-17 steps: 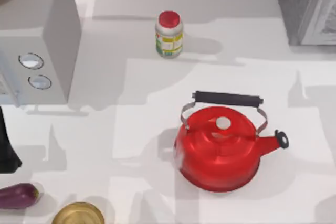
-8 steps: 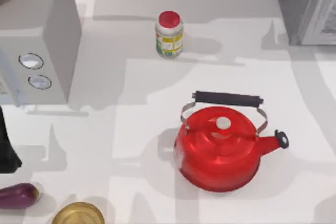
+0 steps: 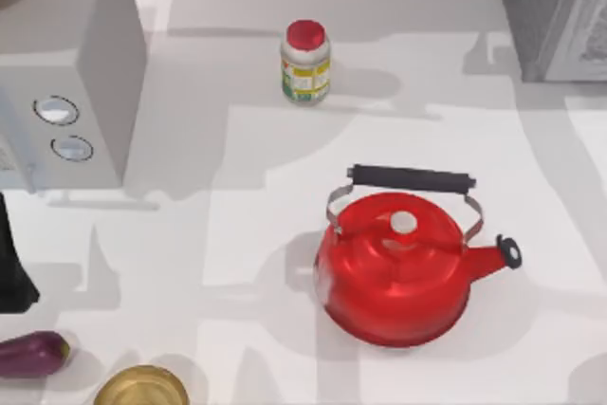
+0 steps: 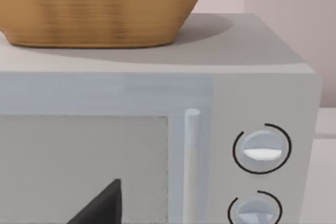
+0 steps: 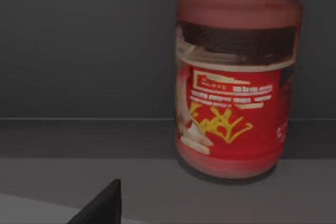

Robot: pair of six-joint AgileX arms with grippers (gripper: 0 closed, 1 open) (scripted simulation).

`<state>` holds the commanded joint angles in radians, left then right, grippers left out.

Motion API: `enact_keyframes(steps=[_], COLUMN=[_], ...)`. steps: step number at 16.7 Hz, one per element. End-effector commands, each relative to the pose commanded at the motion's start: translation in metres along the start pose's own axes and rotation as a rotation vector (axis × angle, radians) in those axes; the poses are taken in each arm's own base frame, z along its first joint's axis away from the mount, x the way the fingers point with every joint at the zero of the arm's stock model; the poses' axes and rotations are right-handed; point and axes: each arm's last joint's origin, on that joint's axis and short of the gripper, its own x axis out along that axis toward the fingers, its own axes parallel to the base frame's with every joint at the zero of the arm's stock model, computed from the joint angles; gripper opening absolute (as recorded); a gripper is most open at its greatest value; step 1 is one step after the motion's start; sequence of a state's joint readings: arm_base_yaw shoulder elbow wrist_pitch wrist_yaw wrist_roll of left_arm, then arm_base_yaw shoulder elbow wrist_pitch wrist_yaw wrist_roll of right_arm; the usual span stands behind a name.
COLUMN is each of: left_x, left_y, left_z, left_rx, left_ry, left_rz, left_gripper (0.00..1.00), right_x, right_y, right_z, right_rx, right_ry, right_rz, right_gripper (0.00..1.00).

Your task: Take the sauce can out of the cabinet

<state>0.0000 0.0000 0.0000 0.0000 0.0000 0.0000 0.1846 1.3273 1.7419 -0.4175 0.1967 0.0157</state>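
Observation:
The sauce can (image 5: 236,87) stands upright on the dark shelf inside the cabinet (image 5: 79,51). It has a red lid and a red label with yellow print, and it looms close in the right wrist view. A dark part of my right gripper (image 5: 102,205) shows low in that view, short of the can and apart from it. From above, the cabinet (image 3: 531,7) is the dark-grey box at the table's far right corner, with a paler door panel. My left arm (image 3: 11,267) is parked at the left edge, its wrist view facing the light-grey box with two dials (image 4: 105,156).
A red kettle (image 3: 398,267) with a black handle sits right of the table's centre. A white jar with a red cap (image 3: 305,62) stands at the back. The dial box (image 3: 66,73) fills the back left, with a wicker basket (image 4: 100,9) on top. An aubergine (image 3: 33,353) and a brass dish (image 3: 142,388) lie front left.
An arm's shadow on the table's right side has slid toward the cabinet. The kettle, jar and other objects have not moved.

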Motion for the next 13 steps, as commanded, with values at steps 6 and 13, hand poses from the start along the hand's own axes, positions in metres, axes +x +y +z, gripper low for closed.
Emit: enact_keyframes(steps=[6, 13], left_x=[0.0, 0.0], left_y=[0.0, 0.0], left_z=[0.0, 0.0], left_rx=[0.0, 0.0], left_ry=[0.0, 0.0], left_rz=[0.0, 0.0], left_gripper=[1.0, 1.0], right_x=[0.033, 0.082], right_y=[-0.002, -0.006], right_z=[0.004, -0.001], right_rx=[0.002, 0.005], right_ry=[-0.003, 0.003], right_rz=[-0.006, -0.01], right_gripper=[1.0, 1.0])
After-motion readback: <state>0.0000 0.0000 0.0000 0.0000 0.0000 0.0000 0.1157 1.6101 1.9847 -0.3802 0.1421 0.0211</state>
